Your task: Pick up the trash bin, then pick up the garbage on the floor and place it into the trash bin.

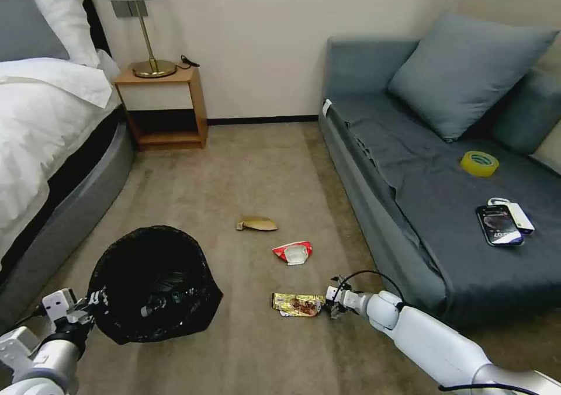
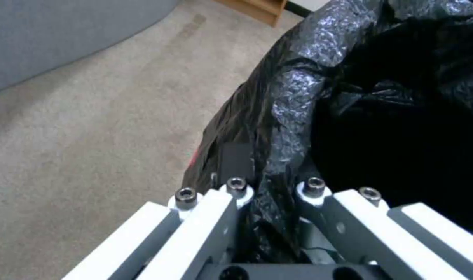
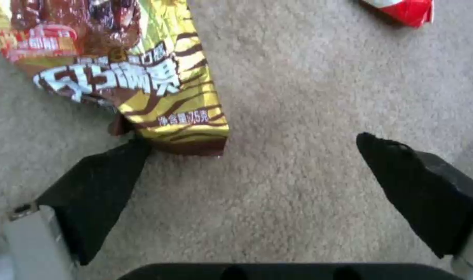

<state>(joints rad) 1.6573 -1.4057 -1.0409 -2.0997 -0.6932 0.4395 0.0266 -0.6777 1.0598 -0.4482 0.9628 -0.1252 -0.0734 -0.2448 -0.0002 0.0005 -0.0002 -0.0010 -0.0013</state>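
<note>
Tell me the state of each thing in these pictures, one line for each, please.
trash bin: held at its rim, black bag lining it.
left pincer: shut on the bin's rim.
right pincer: open, low over carpet beside the wrapper.
yellow-brown wrapper: flat on floor.
red-white packet: on floor.
tan paper: on floor.

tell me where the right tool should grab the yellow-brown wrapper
Take the yellow-brown wrapper by its near short end, coming in at a slant. It lies flat on the carpet, and the open right tool hovers just off that end, so nudge toward it and pinch the edge.
</note>
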